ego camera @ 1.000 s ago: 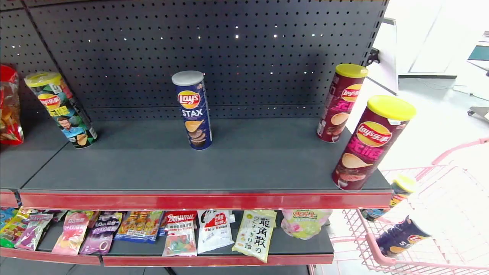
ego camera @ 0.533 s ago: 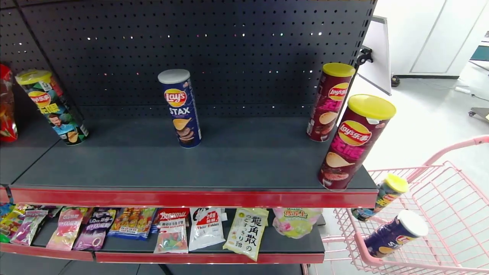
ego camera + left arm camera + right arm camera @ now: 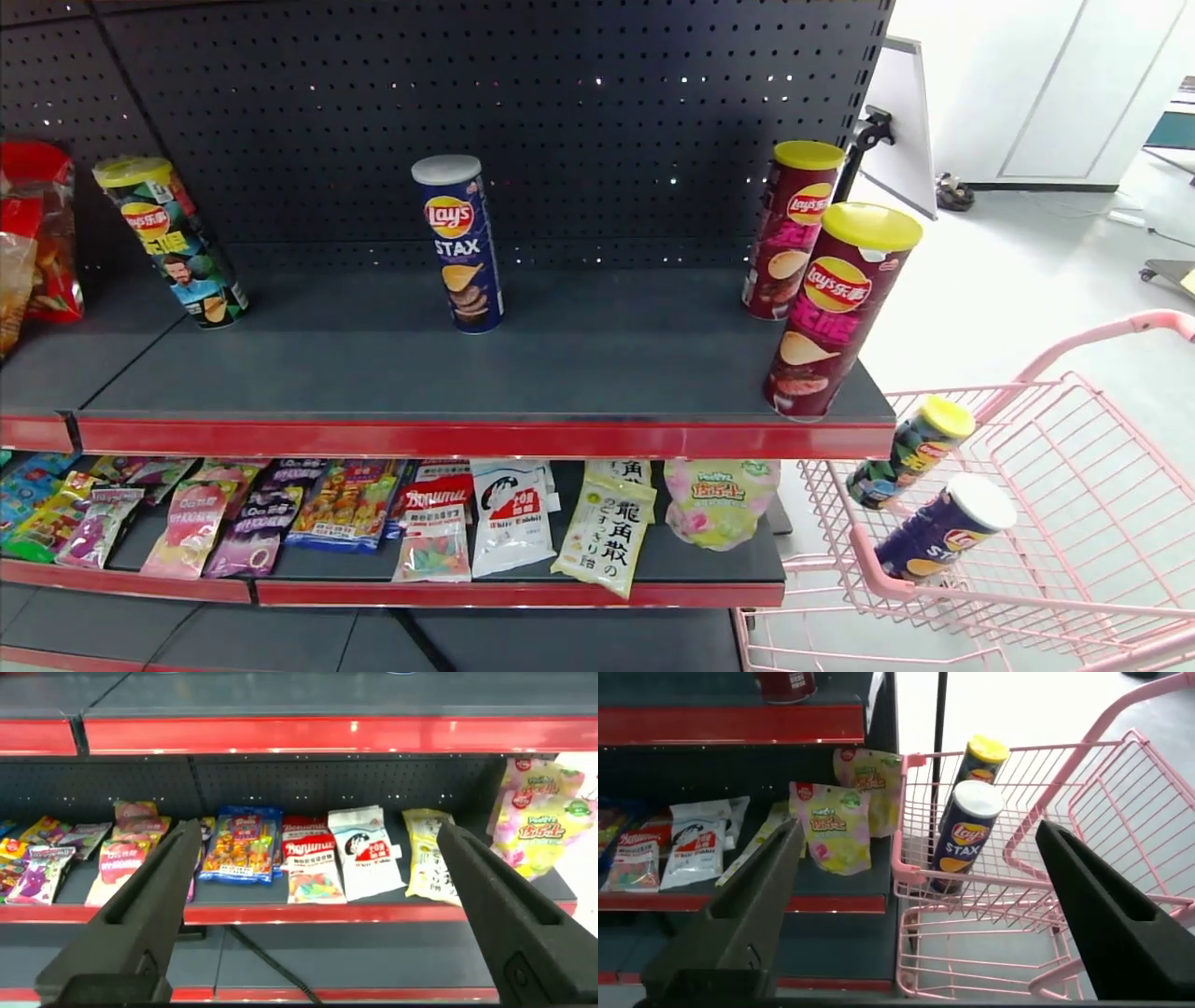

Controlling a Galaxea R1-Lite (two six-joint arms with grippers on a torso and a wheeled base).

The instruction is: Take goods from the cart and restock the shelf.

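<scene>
Room off the right end of the shelf, on my head feed.
Just behind the shelf's right end I see a white board on a dark stand with castors. Beyond that is a bright white wall with a dark skirting strip, above a pale grey floor that is strongly lit. A loose cable lies near the wall. Farthest right of the shelf I get a teal-topped desk and a wheeled base.

Right gripper, jaws wide apart, before the cart holding a blue can and a yellow-lidded can; snack bags lie beside the cart.
</scene>
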